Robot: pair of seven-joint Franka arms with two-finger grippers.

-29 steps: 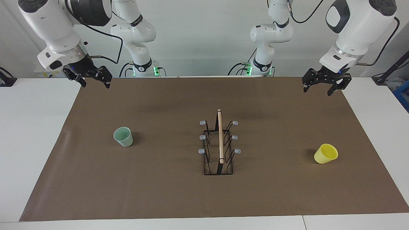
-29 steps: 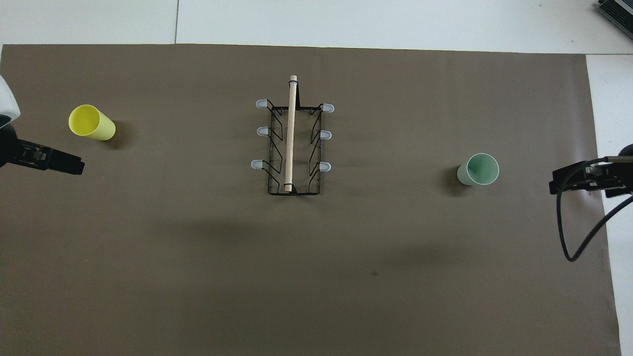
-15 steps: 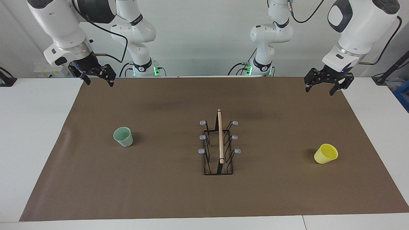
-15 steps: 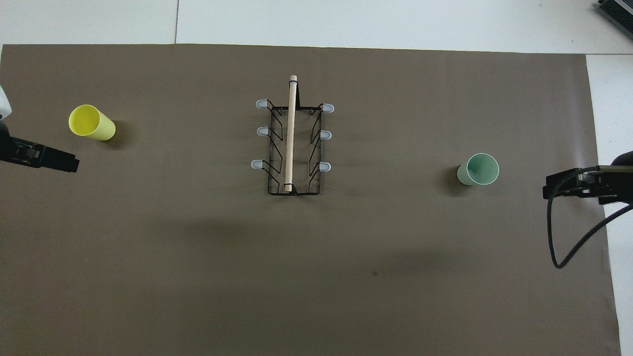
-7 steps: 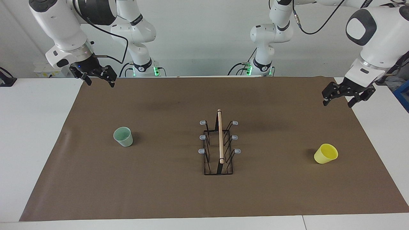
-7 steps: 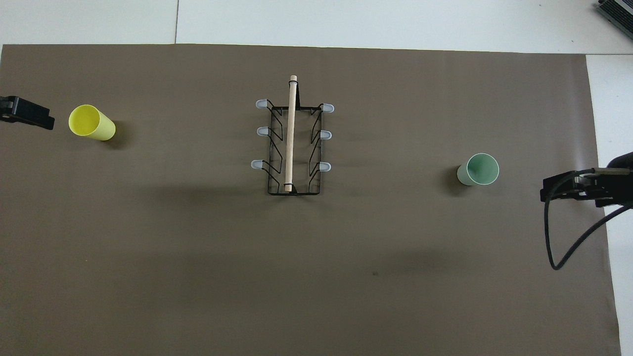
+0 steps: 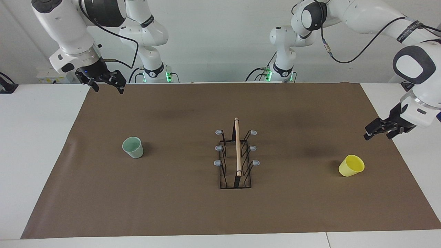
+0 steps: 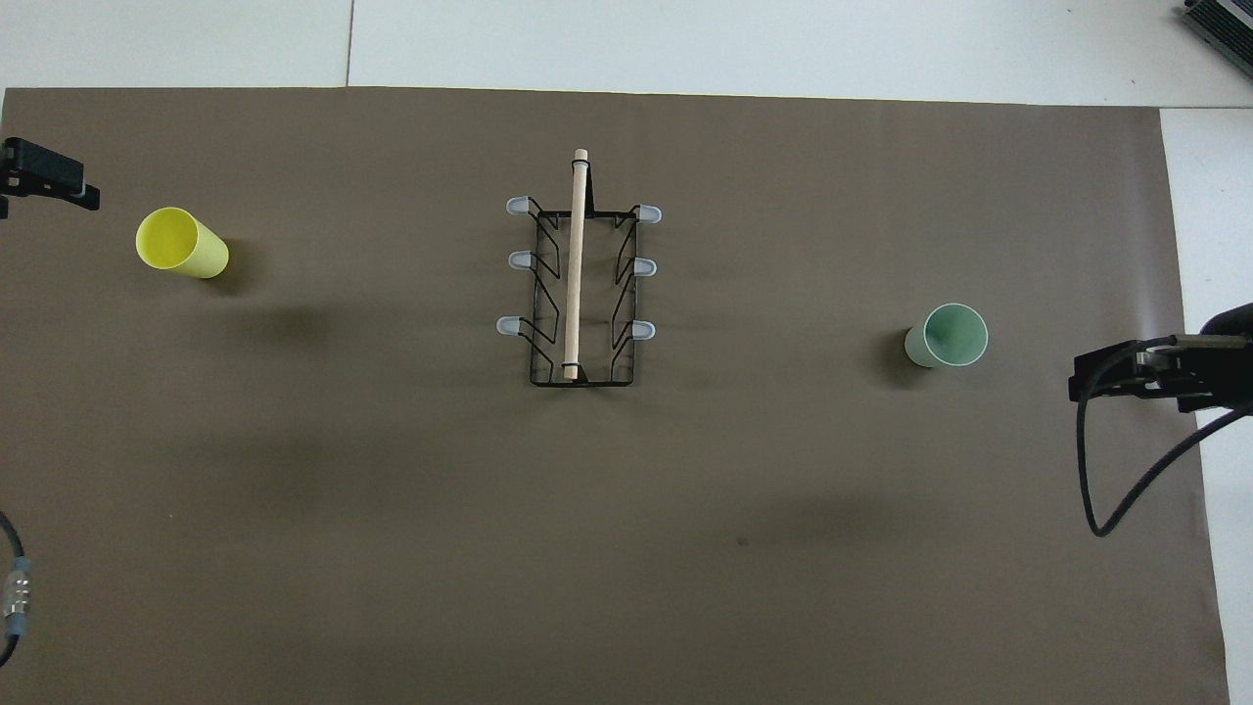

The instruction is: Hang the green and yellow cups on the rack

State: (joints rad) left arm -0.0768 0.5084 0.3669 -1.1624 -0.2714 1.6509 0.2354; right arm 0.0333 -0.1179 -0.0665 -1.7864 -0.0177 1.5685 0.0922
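Observation:
The pale green cup [image 7: 133, 147] stands upright, mouth up, on the brown mat toward the right arm's end; it also shows in the overhead view [image 8: 947, 335]. The yellow cup [image 7: 351, 165] stands mouth up toward the left arm's end, and shows in the overhead view [image 8: 181, 243]. The rack [image 7: 237, 158] stands mid-mat between them with all prongs bare [image 8: 578, 284]. My left gripper [image 7: 378, 135] is open and empty, in the air over the mat's edge close to the yellow cup, not touching it [image 8: 54, 176]. My right gripper [image 7: 105, 88] is open and empty, high over the mat's corner at its own end [image 8: 1087, 377].
The brown mat [image 7: 172, 206] covers most of the white table. A black cable [image 8: 1106, 490] hangs from the right arm over the mat's edge. A dark object [image 8: 1219, 24] lies at the table's corner, off the mat.
My left gripper has come down and moved away from the robots along the mat's edge, ending close to the yellow cup. The right gripper has shifted only slightly. Cups and rack have not moved.

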